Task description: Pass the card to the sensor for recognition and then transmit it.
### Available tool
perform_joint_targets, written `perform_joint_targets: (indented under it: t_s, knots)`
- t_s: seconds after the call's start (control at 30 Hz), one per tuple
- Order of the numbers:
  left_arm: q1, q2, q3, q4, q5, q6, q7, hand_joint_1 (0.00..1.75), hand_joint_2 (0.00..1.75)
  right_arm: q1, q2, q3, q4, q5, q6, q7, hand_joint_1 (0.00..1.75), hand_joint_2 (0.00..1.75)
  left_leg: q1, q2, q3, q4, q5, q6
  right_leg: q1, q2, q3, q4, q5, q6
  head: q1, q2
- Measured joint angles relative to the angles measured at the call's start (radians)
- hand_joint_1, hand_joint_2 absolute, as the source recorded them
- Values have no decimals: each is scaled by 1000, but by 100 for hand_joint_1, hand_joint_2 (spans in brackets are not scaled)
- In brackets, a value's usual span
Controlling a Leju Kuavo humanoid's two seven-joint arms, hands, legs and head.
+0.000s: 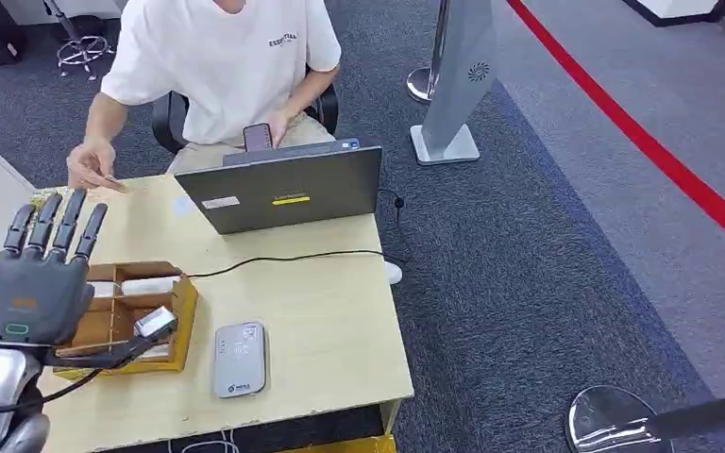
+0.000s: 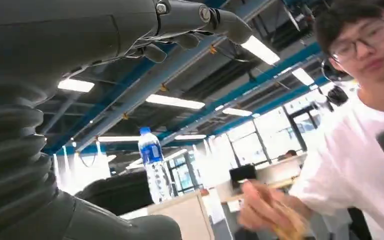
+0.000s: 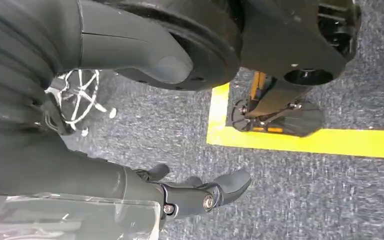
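I'm seeing my left hand (image 1: 40, 274) lifting above the counter's (image 1: 321, 349) near left corner, fingers spread and pointing up, holding nothing. Just beside it, a wooden box (image 1: 137, 316) with compartments is sitting, and right of that the grey sensor (image 1: 240, 359) is lying flat. Farther off, left of the laptop (image 1: 288, 189), a person's hand (image 1: 92, 165) is gripping what looks like the card (image 1: 113, 181), just beyond my fingertips. My right hand (image 3: 200, 192) is hanging over grey carpet, fingers loosely apart, empty.
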Motion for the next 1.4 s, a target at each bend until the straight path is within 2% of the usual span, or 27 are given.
perform_joint_targets:
  t_s: [0.23,0.57,1.1,1.4]
  knots:
    - [78,31,-15,-26,13,-27,22,0,175,4,0,-7,0,0,0,9,0,175,0,0,0,0,0,0,0,0,1,0,0,0,1,0]
    - [205,66,-15,-45,5,-5,63,0,175,11,0,-17,-3,3,-14,13,0,175,0,-1,0,0,0,0,0,-1,1,0,0,1,0,0]
    - [274,68,-16,-86,-59,36,61,0,175,11,-2,-17,-6,21,-8,12,0,175,0,-1,0,0,0,0,0,-1,1,0,0,1,1,0]
    - [298,71,-30,-97,-90,38,65,0,175,11,-2,-17,-8,28,2,11,0,175,0,-1,0,0,0,0,0,-1,1,0,0,1,0,0]
